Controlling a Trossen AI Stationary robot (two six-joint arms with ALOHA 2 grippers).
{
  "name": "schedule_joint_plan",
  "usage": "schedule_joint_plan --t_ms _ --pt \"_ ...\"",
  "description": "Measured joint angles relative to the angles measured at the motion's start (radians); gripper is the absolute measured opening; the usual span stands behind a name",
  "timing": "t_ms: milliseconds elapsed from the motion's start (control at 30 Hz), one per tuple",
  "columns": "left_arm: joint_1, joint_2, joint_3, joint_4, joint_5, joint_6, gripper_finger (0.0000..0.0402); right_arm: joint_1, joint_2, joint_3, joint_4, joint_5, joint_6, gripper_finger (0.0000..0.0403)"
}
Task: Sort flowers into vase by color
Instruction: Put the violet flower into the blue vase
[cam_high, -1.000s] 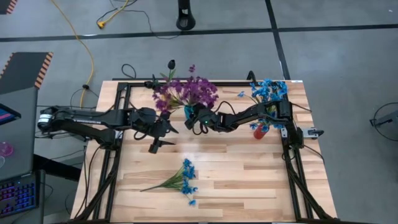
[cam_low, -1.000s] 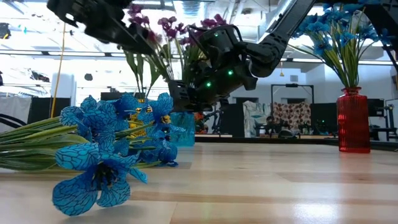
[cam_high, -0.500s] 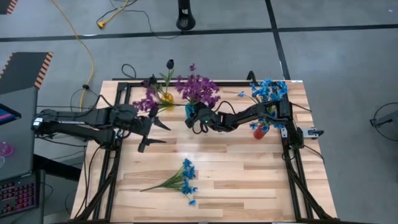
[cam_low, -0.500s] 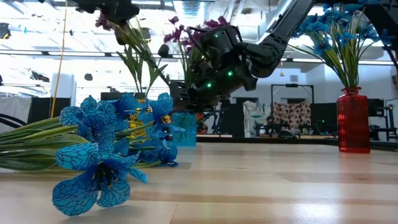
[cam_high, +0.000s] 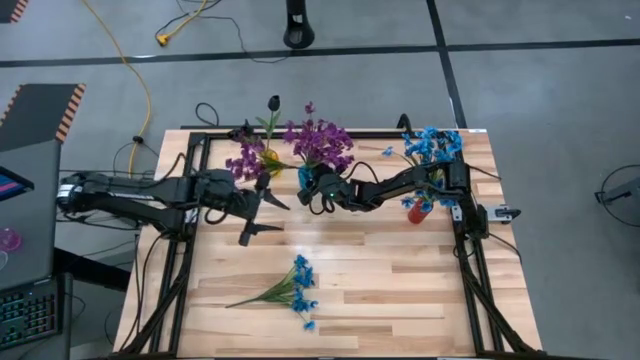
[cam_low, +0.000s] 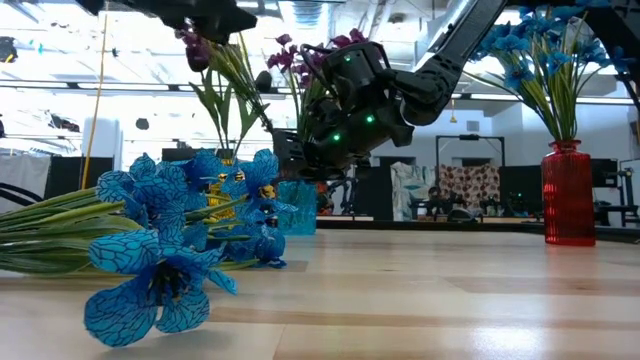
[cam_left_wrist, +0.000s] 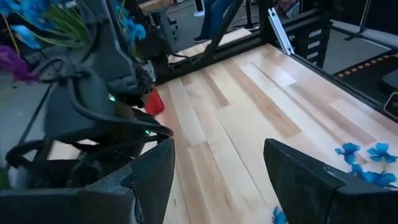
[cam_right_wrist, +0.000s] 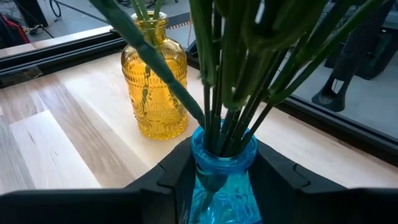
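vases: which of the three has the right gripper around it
The blue vase holding the purple flowers; the right gripper straddles its neck. The yellow vase stands beside it, and the red vase stands apart.

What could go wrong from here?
1. The right gripper straddles the blue vase; a sideways pull may tip it and its purple flowers.
2. The left gripper is open close by the yellow vase; its next move might snag those leaning stems.
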Motion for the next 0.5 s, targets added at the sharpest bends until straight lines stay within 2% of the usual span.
schedule_joint_plan --t_ms 500 --pt "0.001 0.252 0.000 0.182 -0.034 -0.032 0.0235 0.000 0.000 0.000 0.001 -0.004 -0.002 0.0160"
